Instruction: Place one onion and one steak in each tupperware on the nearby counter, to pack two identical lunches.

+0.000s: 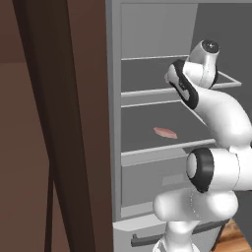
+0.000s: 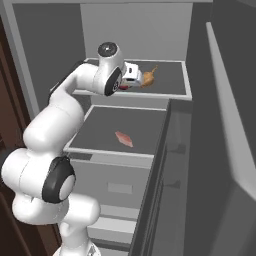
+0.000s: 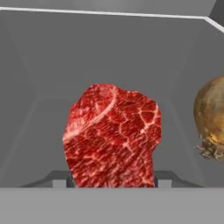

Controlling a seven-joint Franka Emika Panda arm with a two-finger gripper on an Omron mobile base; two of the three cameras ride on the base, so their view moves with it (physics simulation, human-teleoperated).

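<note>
The marbled red raw steak [image 3: 113,138] stands upright on the upper grey fridge shelf [image 2: 172,82], rising straight from between the gripper [image 2: 134,79] fingertips in the hand view. The jaws stand wide open at either side of its lower edge, so they do not appear to be pinching the steak, though actual contact is hidden behind the meat. A flat slab like this is probably light, soft and a little slick; it would flop if taken by a corner, so the hold belongs low and central across its thin faces. The golden-brown papery onion [image 3: 212,120] sits at three o'clock of the steak, near but apart. A second pink steak [image 2: 124,138] lies flat on the lower shelf [image 2: 95,135].
</note>
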